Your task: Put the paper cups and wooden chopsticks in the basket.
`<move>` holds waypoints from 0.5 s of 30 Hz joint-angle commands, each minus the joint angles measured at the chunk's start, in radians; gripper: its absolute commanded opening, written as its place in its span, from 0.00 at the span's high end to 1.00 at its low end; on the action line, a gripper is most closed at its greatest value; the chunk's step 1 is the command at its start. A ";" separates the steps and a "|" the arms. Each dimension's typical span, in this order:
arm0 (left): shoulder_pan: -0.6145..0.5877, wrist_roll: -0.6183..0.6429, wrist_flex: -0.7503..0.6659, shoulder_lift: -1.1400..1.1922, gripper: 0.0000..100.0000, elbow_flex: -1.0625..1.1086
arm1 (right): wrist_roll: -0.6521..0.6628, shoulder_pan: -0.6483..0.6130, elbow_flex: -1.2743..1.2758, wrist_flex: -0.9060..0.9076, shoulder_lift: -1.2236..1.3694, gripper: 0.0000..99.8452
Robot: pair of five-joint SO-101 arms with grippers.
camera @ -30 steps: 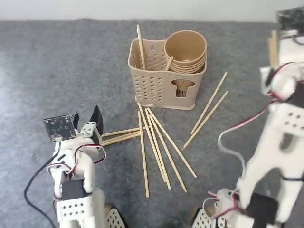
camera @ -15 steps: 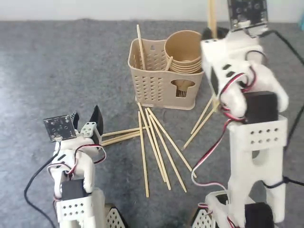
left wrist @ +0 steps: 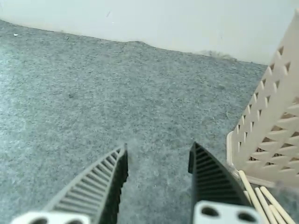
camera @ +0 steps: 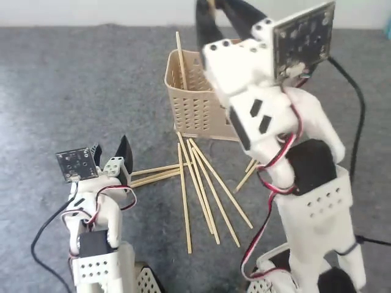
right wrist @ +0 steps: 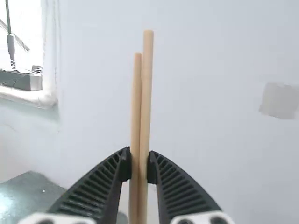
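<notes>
Markings: the camera board (camera: pixel 302 36) on my right wrist carries small marks, too blurred for me to read.
Basket: the beige slotted basket (camera: pixel 189 104) stands at 12 o'clock on the grey carpet (camera: pixel 61 91). My right arm covers its 3 o'clock half.
Basket contents: one upright chopstick (camera: pixel 180 58) leans in the 9 o'clock compartment, its top well above the rim.
Loose chopsticks: a fan of loose chopsticks (camera: pixel 201 189) lies flat on the carpet. It starts at the basket's foot and spreads toward 5 and 6 o'clock.
Side sticks: three chopsticks (camera: pixel 156 174) lie crosswise, pointing toward 9 o'clock. Their far ends are just beside my left gripper (camera: pixel 110 152).
More sticks: a few chopstick ends (camera: pixel 249 172) show at 3 o'clock of the fan, partly under my right arm.
Right arm pose: based at 5 o'clock, it is raised tall and leans toward 12 o'clock. My right gripper (camera: pixel 223 15) is up over the basket's far side in the high view.
Right grip: clenched on two held chopsticks (right wrist: pixel 142 93). They sit side by side between my fingers and stand upright against the white wall (right wrist: pixel 224 56), one tip higher than the other.
Left arm pose: based at 7 o'clock and folded low, with the gripper aimed toward 12 o'clock.
Left grip: released. The fingers are spread with nothing between them and carpet beneath, and the basket's wall is near.
</notes>
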 commanded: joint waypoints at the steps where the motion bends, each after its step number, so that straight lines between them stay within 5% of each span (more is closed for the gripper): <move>1: 0.002 -0.008 0.003 -0.020 0.80 -0.005 | -0.012 -0.008 -0.034 -0.134 0.074 0.99; 15: 0.002 -0.008 0.000 -0.020 0.80 -0.002 | -0.011 0.007 -0.034 -0.377 0.317 0.99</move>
